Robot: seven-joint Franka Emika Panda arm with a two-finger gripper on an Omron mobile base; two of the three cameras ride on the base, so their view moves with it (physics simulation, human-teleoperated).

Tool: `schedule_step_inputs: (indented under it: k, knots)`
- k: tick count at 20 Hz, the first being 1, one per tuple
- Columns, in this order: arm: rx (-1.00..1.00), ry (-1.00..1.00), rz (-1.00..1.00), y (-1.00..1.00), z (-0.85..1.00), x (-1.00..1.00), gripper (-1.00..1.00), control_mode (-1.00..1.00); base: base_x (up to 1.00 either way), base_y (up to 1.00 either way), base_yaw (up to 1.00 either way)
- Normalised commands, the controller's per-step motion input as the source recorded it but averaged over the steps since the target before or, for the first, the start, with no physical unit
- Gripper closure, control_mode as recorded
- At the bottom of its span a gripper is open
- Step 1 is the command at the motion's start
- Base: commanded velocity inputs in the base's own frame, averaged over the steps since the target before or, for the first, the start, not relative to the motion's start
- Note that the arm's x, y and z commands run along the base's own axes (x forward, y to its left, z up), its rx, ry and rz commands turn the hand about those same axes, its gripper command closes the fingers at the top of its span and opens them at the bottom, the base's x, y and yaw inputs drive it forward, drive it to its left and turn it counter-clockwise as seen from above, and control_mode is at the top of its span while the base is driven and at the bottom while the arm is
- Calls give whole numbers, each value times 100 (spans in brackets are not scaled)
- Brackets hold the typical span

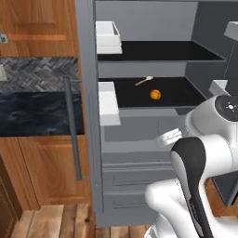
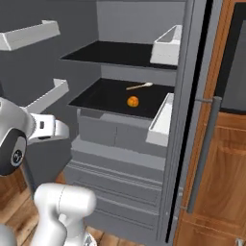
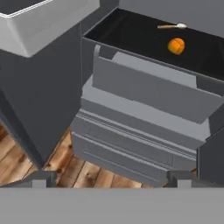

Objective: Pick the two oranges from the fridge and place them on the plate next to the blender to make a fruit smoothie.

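1. Orange (image 1: 155,95) sits on the fridge's (image 1: 139,153) middle black shelf, near a wooden spoon (image 1: 144,81); I see one fruit.
2. My gripper (image 3: 109,177) stands wide, holding nothing, well short of the shelf.
3. Judgement: picking and plating remain undone.

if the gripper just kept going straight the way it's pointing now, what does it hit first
Most likely the grey drawer fronts low in the fridge, below the black shelf holding the orange. The open gripper aims under that shelf, though depth is hard to judge.
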Motion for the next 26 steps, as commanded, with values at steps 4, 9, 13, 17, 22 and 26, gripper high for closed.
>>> schedule_step_inputs:
  k: [4,9,13,17,22,26]
  knots:
    - [0,0,0,0,0,0,-100,100,-8,-32,-32]
    - [0,0,0,0,0,0,-100,100,52,1,-51]
    - [0,0,0,0,0,0,-100,100,39,13,-24]
    - [0,0,0,0,0,0,-100,100,32,29,-14]
    - [0,0,0,0,0,0,-100,100,58,25,-11]
    - [2,-7,-20,26,1,68,-100,-100,0,0,0]
